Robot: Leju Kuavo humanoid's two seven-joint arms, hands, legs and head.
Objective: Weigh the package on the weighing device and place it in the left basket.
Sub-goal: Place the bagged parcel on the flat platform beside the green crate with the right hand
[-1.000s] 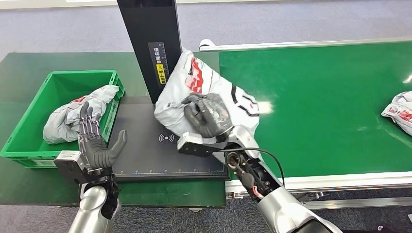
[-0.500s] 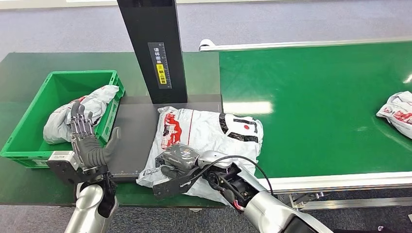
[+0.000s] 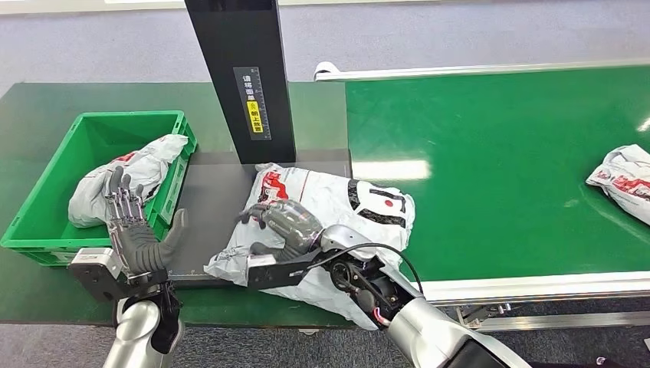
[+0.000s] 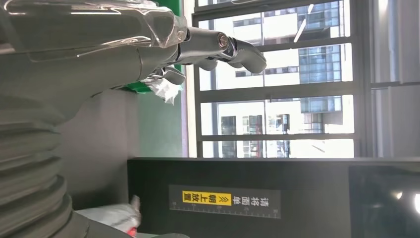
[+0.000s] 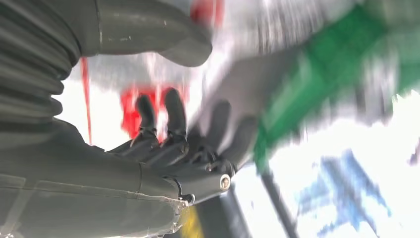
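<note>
Nearest the camera in the head view, the left hand [image 3: 134, 230] is raised upright at the front edge of the table, palm turned inward, fingers straight and spread, thumb out to the side. It holds nothing and touches nothing. In the left wrist view the same hand [image 4: 148, 54] shows fingers extended and apart, with the black post [image 4: 277, 198] and its yellow label beyond.

The right hand [image 3: 283, 226] is over the near left part of the package [image 3: 337, 211], fingers loosely curled and apart. The right wrist view is blurred; the fingers [image 5: 168, 129] appear spread in front of the white and red wrapping. Whether the hand presses on the package or has just cleared it cannot be told; no grip on it is visible.

The package, a white plastic mailer with red and black print, lies flat and crumpled. Its left part rests on the black scale plate [image 3: 207, 207]; its right part overhangs onto the green conveyor belt [image 3: 498, 169]. Its far edge lies just beside the base of the black post [image 3: 241, 77].

To the left of the scale stands the green basket [image 3: 46, 184], holding one white bag [image 3: 126, 176] that leans against its right wall.

Farther right on the belt, well apart from the scale, a second white bag [image 3: 621, 180] lies at the picture's edge.
</note>
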